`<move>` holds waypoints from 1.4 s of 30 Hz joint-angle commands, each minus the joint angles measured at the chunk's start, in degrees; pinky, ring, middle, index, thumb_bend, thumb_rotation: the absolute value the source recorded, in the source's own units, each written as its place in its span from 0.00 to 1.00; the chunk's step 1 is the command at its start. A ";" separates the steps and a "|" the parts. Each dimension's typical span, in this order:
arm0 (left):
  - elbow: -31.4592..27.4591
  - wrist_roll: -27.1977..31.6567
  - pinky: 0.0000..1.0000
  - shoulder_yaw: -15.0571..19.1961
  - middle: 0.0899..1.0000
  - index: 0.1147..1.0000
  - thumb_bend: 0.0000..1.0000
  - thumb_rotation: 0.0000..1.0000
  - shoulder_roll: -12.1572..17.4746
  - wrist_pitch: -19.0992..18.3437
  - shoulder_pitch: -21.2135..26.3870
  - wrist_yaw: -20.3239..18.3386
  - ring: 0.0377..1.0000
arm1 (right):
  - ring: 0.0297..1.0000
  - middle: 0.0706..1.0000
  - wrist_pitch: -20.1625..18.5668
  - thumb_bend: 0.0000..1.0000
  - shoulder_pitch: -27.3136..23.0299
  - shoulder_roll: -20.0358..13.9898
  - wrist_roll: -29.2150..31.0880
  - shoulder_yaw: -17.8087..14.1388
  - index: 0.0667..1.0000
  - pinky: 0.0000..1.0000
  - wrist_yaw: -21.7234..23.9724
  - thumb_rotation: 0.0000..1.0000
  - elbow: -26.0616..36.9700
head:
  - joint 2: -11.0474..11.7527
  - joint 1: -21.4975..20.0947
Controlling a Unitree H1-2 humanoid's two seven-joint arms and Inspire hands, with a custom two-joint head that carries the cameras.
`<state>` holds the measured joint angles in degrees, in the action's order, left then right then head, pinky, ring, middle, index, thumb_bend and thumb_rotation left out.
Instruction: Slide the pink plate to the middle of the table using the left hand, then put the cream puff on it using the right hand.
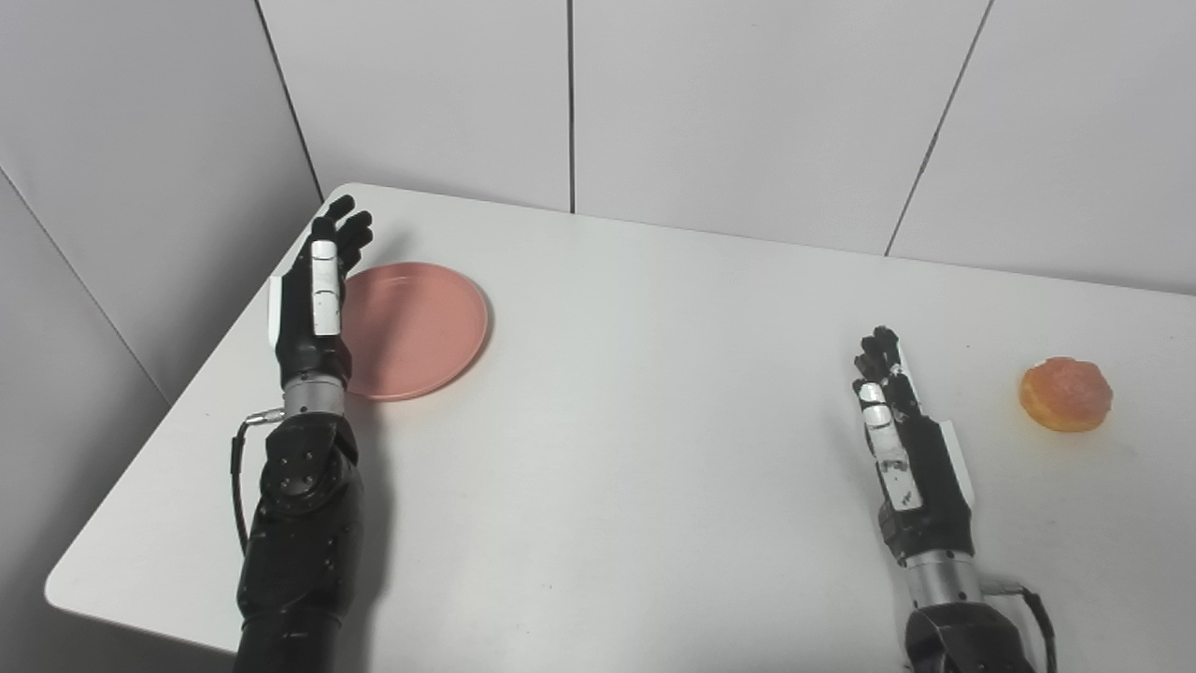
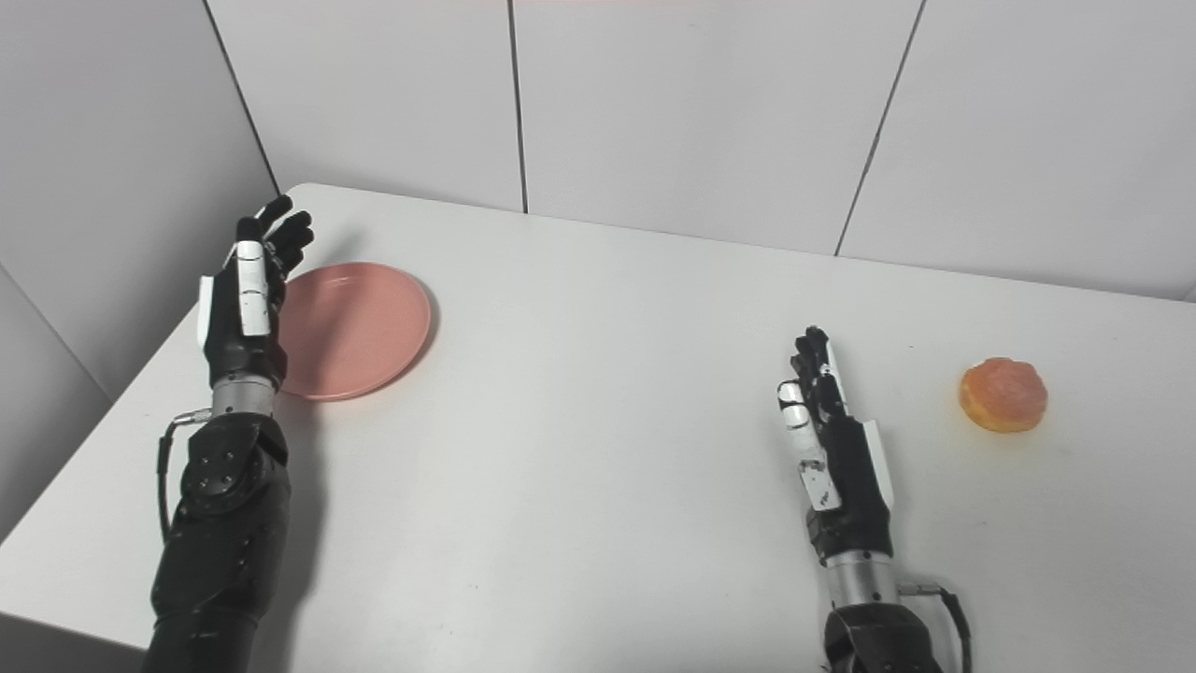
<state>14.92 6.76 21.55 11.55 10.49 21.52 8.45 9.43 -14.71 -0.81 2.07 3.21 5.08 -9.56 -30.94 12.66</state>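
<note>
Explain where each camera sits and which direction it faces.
Left eye view: on the head, looking down at the white table; both arms show, left robot hand beside the pink plate.
Right eye view: slightly to the right, facing the same way; right robot hand near the cream puff.
Both views share the hands, plate and cream puff.

Round pink plate (image 1: 416, 329) flat at the table's far-left corner, orange-glazed cream puff (image 1: 1066, 393) far right
</note>
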 commanded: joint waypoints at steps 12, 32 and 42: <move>2.28 0.60 0.76 2.39 0.73 0.71 0.86 1.00 3.61 3.88 3.78 4.77 0.74 | 0.99 0.98 1.80 0.61 2.16 -0.09 0.60 -0.38 0.98 1.00 0.59 0.84 -1.95 | -0.07 0.15; 8.09 1.44 0.88 -2.70 0.79 0.78 0.79 1.00 6.13 -1.01 2.50 -0.52 0.81 | 0.99 0.98 1.78 0.61 2.20 -0.38 0.38 -0.39 0.98 1.00 0.71 0.83 -1.85 | -0.29 0.16; 4.98 0.81 0.87 -3.74 0.82 0.81 0.80 1.00 5.02 -5.67 1.47 -0.17 0.85 | 0.98 0.97 2.52 0.61 1.95 -0.18 0.45 -0.69 0.98 1.00 0.40 0.83 -2.29 | -0.31 0.15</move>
<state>22.23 7.45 17.81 15.85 4.70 21.77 8.41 9.43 -14.71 -0.79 2.34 2.98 5.53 -9.52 -31.20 12.83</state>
